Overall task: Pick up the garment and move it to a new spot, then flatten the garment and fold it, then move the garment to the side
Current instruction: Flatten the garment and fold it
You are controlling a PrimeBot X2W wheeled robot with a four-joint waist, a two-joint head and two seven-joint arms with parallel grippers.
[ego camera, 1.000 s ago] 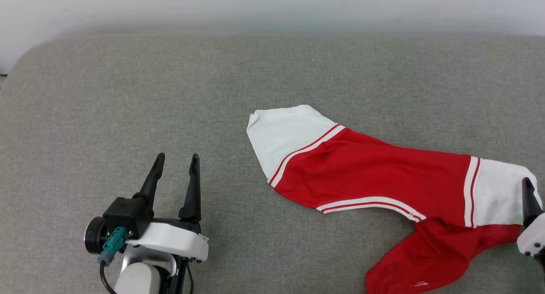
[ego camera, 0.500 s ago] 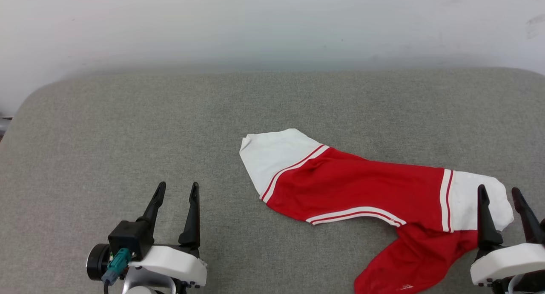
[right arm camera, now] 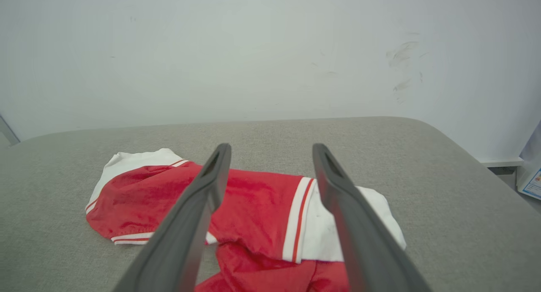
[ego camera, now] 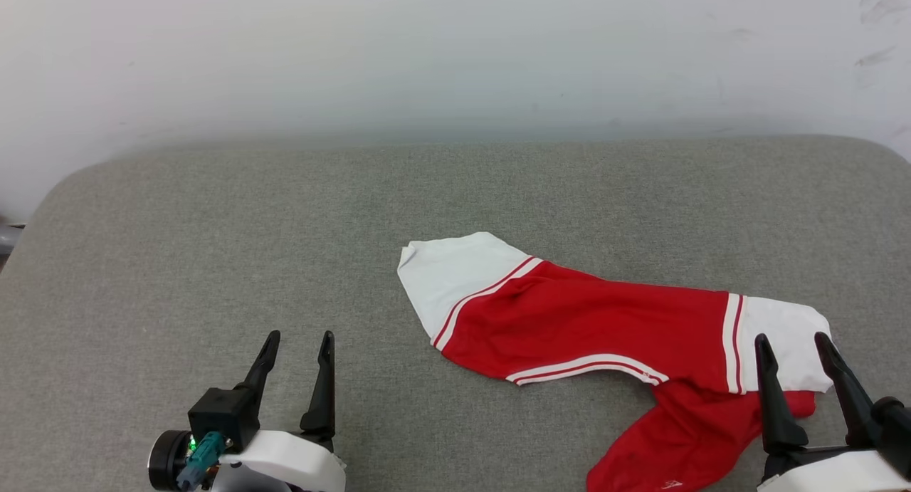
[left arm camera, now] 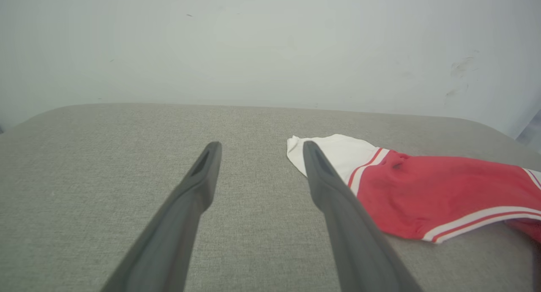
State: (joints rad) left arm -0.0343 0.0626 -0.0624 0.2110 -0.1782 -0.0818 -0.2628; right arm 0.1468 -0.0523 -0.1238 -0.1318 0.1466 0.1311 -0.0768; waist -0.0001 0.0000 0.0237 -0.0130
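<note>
- My left gripper (ego camera: pixel 300 335) sits at 7 o'clock in the head view. Its two dark fingers are spread wide with nothing between them but bare grey fabric.
- My right gripper (ego camera: pixel 791 337) sits at 5 o'clock, its jaws just as wide apart and holding nothing.
- The garment (ego camera: pixel 591 328) lies crumpled on the grey padded surface (ego camera: pixel 213 250). It stretches from the middle of the head view out toward 4 o'clock.
- One white sleeve (ego camera: pixel 455 278) marks its end nearest the middle, with red-white stripe trim where it meets the red body.
- The other white sleeve (ego camera: pixel 779 332) is at 4 o'clock. My right fingers cross in front of it, and I cannot tell whether they touch the cloth.
- A red flap (ego camera: pixel 669 442) hangs down toward 5 o'clock, with a small white logo at the view's bottom edge.
- In my left wrist view, the garment lies off at 3 o'clock, apart from my fingers.
- A pale wall (ego camera: pixel 427 50) rises behind the surface at 12 o'clock.
</note>
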